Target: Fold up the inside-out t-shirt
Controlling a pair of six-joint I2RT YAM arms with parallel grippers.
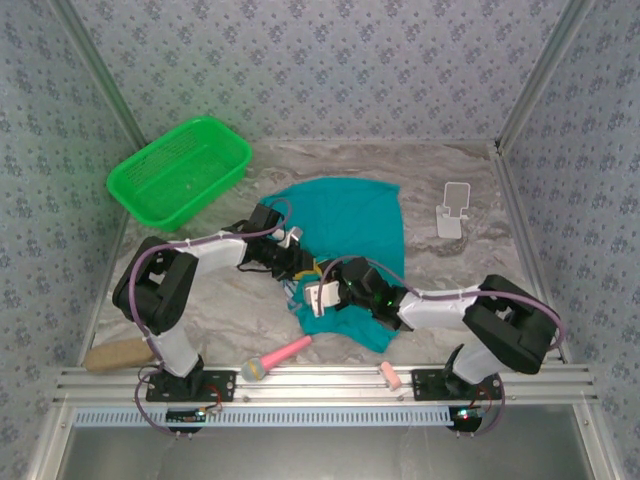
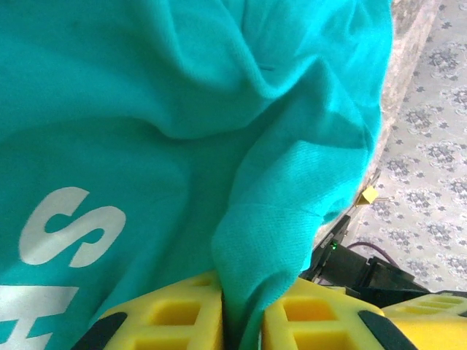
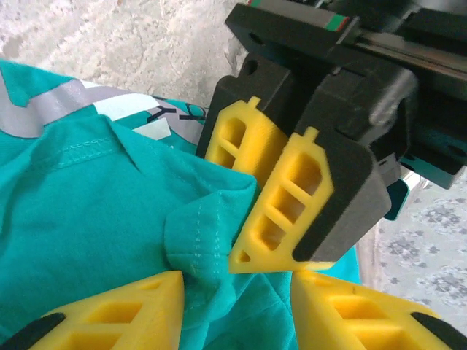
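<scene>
Yellow ribbed left gripper (image 2: 241, 310) pinches a fold of soft shirt (image 2: 219, 95) beside white lettering (image 2: 69, 226); from above the shirt looks plain teal; right gripper (image 3: 237, 295) stands spread

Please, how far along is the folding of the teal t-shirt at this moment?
Done: no neat fold is visible; the t-shirt lies crumpled on the table. In hand: the left claw is shut on a ridge of cloth, and the right claw stands open around the same bunch. Remaining: probably flatten it and make all the folds.
</scene>
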